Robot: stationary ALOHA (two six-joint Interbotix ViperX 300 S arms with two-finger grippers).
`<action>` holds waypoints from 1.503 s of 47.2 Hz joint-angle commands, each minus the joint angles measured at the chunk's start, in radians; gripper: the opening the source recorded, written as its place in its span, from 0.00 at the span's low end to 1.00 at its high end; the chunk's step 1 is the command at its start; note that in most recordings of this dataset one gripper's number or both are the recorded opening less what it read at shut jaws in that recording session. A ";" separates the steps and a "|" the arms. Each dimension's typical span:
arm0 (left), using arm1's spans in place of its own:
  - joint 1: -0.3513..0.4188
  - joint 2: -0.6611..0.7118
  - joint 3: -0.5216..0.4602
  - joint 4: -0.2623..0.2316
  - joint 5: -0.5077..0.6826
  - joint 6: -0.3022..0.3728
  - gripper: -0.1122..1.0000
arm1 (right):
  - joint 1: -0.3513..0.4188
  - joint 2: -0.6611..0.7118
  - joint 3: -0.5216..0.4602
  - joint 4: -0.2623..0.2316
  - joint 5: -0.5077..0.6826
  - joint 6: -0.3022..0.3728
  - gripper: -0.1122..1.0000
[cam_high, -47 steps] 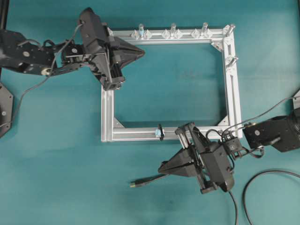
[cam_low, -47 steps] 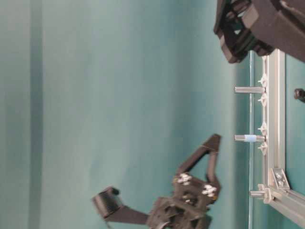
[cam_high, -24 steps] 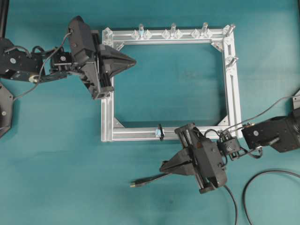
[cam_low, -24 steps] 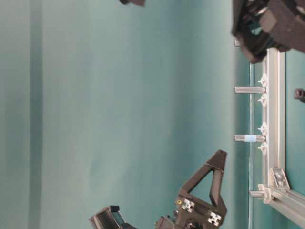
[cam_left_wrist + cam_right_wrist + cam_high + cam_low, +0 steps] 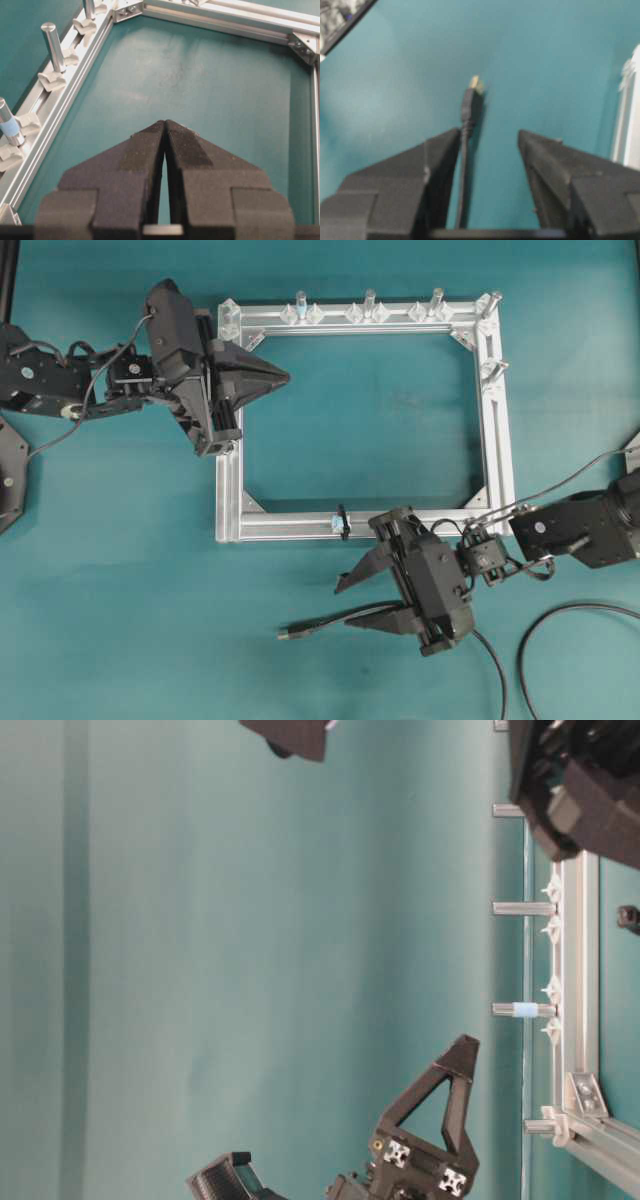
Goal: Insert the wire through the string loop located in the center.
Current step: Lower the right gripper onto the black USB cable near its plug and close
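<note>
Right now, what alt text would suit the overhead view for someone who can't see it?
The right gripper stands open around the wire on a teal table, just below a square aluminium frame bearing the string loop. The shut left gripper hovers over the frame's upper-left corner.

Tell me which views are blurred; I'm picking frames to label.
Right wrist view: soft all over, the wire and right gripper fuzzy. Left wrist view: sharp on the frame, left gripper crisp. Overhead: sharp. Table-level: turned sideways, fairly clear.
</note>
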 commanded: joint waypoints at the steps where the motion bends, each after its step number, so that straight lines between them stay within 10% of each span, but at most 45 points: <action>1: -0.003 -0.020 -0.012 0.003 -0.003 -0.002 0.10 | 0.005 -0.005 -0.021 0.000 -0.002 0.000 0.58; 71: -0.009 -0.021 -0.014 0.003 0.037 -0.003 0.10 | 0.031 0.195 -0.144 -0.002 0.057 0.003 0.57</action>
